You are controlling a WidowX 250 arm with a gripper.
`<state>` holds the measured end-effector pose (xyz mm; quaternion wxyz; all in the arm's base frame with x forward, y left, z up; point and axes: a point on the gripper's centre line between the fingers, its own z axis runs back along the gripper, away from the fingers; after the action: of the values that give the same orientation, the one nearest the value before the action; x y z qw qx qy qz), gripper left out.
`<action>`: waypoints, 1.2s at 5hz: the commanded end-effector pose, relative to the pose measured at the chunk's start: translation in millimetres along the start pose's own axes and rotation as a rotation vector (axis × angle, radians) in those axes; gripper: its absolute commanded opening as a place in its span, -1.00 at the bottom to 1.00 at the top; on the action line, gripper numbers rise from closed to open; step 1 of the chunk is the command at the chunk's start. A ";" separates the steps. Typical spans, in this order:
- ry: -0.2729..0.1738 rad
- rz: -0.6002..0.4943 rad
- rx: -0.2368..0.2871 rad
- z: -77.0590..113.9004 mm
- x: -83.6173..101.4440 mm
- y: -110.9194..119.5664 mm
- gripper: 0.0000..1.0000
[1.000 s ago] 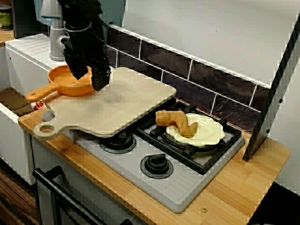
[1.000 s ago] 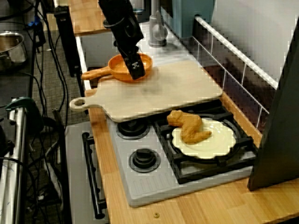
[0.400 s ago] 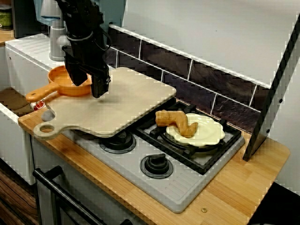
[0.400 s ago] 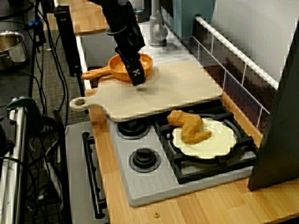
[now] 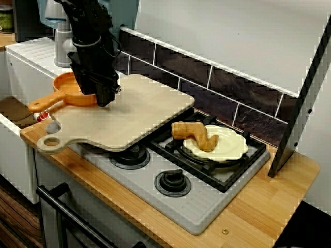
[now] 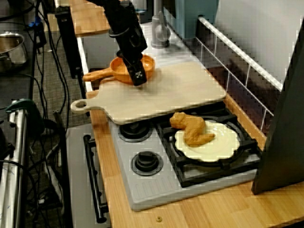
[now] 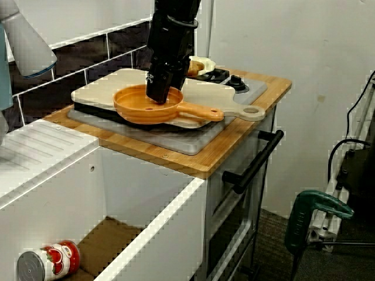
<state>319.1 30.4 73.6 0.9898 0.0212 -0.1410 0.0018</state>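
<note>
You had the gripper (image 5: 105, 97) down at the orange pan (image 5: 70, 87), which sat on the back left corner of the wooden cutting board (image 5: 137, 111), its bowl on the wood and its long handle (image 5: 44, 102) reaching out past the board's edge toward the front. In the view from the sink side the fingers (image 7: 154, 93) stood at the far rim of the pan, apparently dipping into the bowl, but the black wrist hid the tips and I could not tell whether they were clamped on the rim or merely parted around it. To my eye a sound hold there called for one finger inside the bowl and one outside, square across the rim, set low enough to bite the wall yet not pressing into the board. Because the handle hung well off to one side, I judged the pan apt to tip toward it, so a firm, level wrist mattered. The board itself lay loose over the left burners of the stove (image 5: 207, 204), so any downward push risked rocking it. The toy chicken piece (image 5: 194, 134) on the pale plate (image 5: 230, 147) sat well apart on the right burner, and a can (image 7: 50, 262) lay down in the white sink
</note>
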 end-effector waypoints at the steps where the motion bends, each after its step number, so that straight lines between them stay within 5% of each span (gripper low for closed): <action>1: -0.041 0.026 -0.012 17.6 11.9 11.6 -1.00; 3: -0.035 0.046 -0.043 23.0 26.0 13.6 -1.00; 6: -0.069 -0.026 -0.128 33.3 61.5 -22.8 -1.00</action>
<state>367.0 6.4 105.3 0.9875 -0.0428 -0.1509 -0.0170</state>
